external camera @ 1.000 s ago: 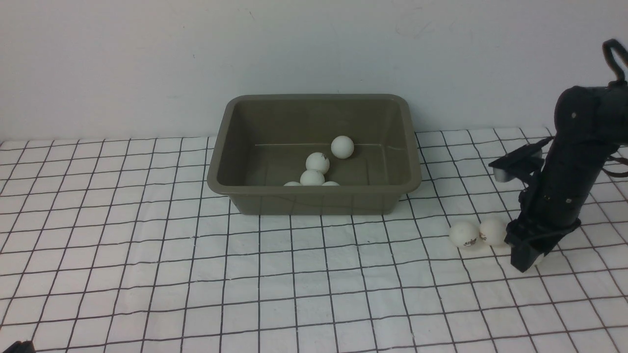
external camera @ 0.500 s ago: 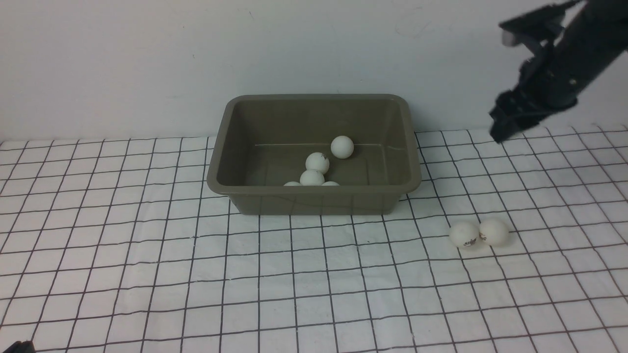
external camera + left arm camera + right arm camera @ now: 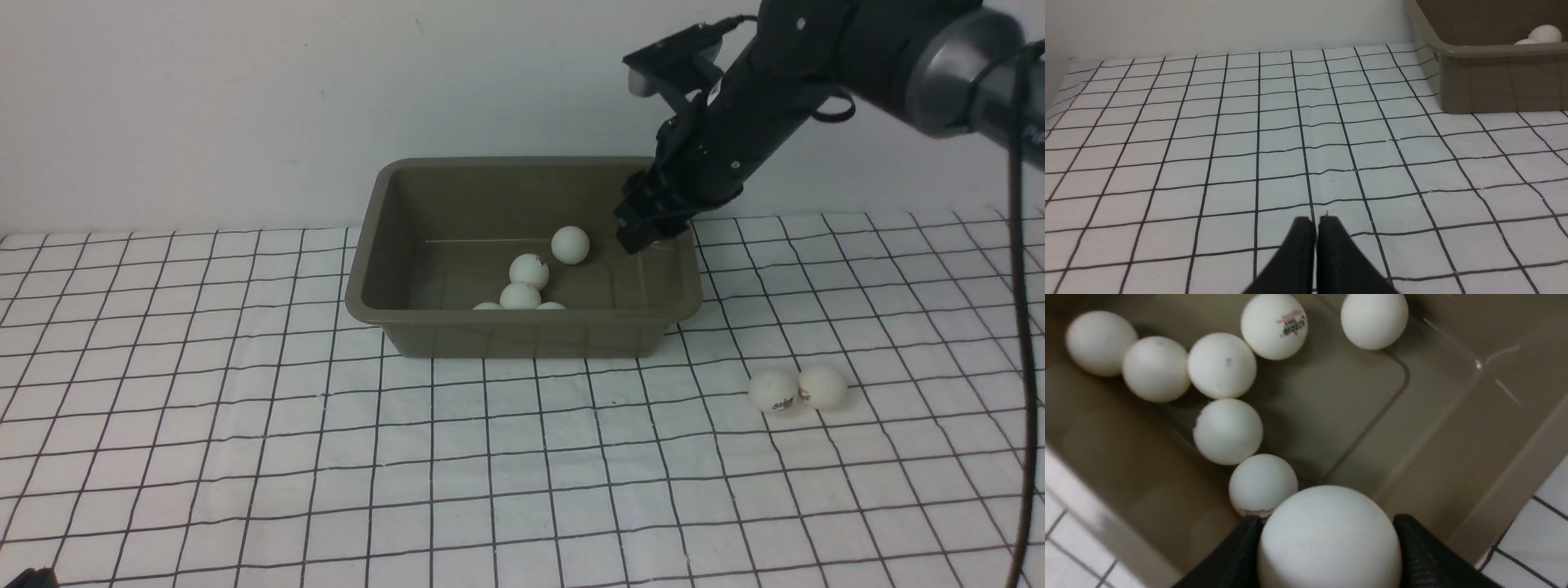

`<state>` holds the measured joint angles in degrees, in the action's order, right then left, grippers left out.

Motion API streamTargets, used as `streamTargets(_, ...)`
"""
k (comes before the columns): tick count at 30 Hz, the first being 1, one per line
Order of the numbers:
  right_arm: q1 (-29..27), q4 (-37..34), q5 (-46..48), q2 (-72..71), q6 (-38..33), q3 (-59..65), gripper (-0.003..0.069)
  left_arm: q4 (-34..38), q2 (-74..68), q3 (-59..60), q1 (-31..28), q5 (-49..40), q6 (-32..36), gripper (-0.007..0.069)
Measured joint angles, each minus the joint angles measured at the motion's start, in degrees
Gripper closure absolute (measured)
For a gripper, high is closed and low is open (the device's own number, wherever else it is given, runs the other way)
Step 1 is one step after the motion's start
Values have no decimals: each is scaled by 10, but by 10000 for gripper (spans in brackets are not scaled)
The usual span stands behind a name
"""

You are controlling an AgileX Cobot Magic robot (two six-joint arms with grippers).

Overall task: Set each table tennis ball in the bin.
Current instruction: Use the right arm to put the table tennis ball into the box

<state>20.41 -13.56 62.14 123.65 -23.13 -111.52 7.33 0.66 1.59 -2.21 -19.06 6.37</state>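
While my right jaws pinch this featherlight, slick, thin-shelled ball point(image 3: 1327, 539) across its middle above the bin point(image 3: 522, 331), I judge gentle pressure enough; two more balls point(image 3: 773, 390) lie on the worktop point(image 3: 245, 408).

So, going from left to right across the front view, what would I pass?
The bin's left wall → loose balls inside it → right gripper over its right end → one ball → another ball on the checked cloth.
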Motion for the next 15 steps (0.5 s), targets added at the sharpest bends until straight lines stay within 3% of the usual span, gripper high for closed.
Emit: streamTargets(15, 0, -33, -9, 26, -22, 0, 274, 0, 0, 0, 0, 0, 0, 629)
